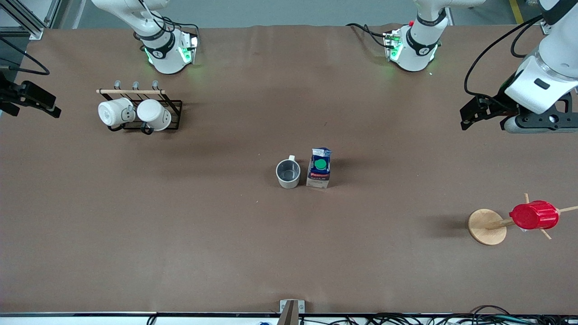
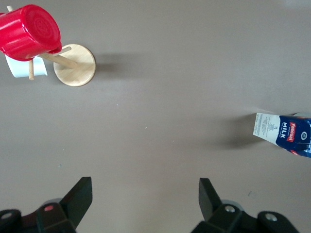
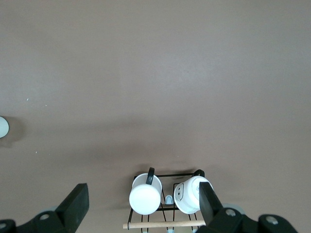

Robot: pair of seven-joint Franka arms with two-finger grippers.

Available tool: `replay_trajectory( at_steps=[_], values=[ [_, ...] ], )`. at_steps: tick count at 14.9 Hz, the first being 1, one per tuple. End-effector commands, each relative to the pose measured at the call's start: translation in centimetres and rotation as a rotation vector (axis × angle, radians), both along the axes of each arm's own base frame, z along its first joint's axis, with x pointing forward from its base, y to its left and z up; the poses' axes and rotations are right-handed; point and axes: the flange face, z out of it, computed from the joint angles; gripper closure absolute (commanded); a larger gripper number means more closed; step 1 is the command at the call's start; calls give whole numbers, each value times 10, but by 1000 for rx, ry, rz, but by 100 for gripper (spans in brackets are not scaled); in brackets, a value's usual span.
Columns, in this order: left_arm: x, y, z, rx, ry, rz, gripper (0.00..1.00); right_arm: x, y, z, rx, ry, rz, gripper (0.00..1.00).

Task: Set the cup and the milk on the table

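Note:
The cup, beige-white with a grey inside, stands upright on the brown table near its middle. The milk, a blue and white carton with a green cap, stands right beside it, toward the left arm's end. The milk also shows at the edge of the left wrist view. My left gripper is open and empty, up over the left arm's end of the table. My right gripper is open and empty, up over the right arm's end near the mug rack.
A black wire rack holds two white mugs close to the right arm's base. A red ribbed cup hangs on a wooden stand near the left arm's end.

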Motion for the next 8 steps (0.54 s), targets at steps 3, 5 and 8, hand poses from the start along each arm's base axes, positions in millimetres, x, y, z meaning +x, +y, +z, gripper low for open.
replay_trajectory(
  at_steps=[3,5,8],
  values=[
    [-8,1,1,10,-10,-24,3,-1,0,2,22,2,6,0],
    [-7,0,3,9,-14,-22,3,-1,0,2,22,2,5,0],
    [0,-1,5,6,-19,-21,3,-1,0,2,22,2,3,0]
  ],
)
